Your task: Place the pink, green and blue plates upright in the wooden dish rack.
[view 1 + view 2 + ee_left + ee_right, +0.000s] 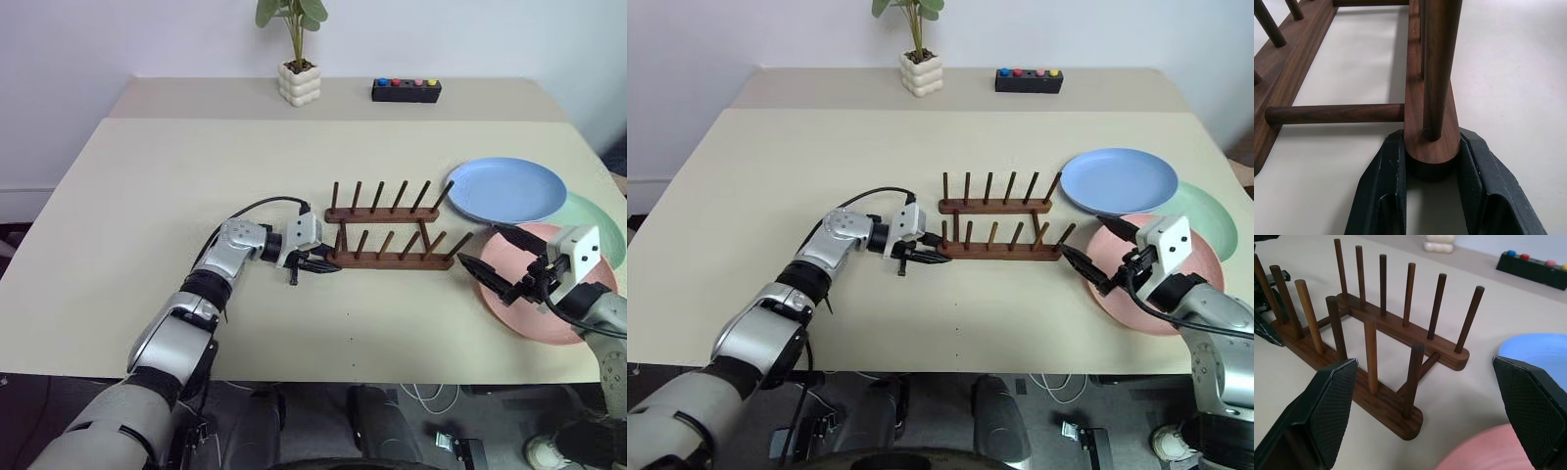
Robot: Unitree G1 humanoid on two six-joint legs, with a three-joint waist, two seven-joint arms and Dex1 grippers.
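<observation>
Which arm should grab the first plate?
Right, probably. The right gripper hangs open over the pink plate, beside the blue plate and green plate. The left gripper is closed on the wooden dish rack rail end.

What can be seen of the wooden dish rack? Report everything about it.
The wooden dish rack is dark brown, smooth-grained wood: two parallel base rails with rounded ends, joined by round crossbars, each rail carrying a row of thin pegs that lean slightly. No plate stands in it. It sits flat on the beige table, left of the three plates. The left tool has its two black fingers closed around the left end of the near rail; the right tool hovers open just off the rack's other end.
</observation>
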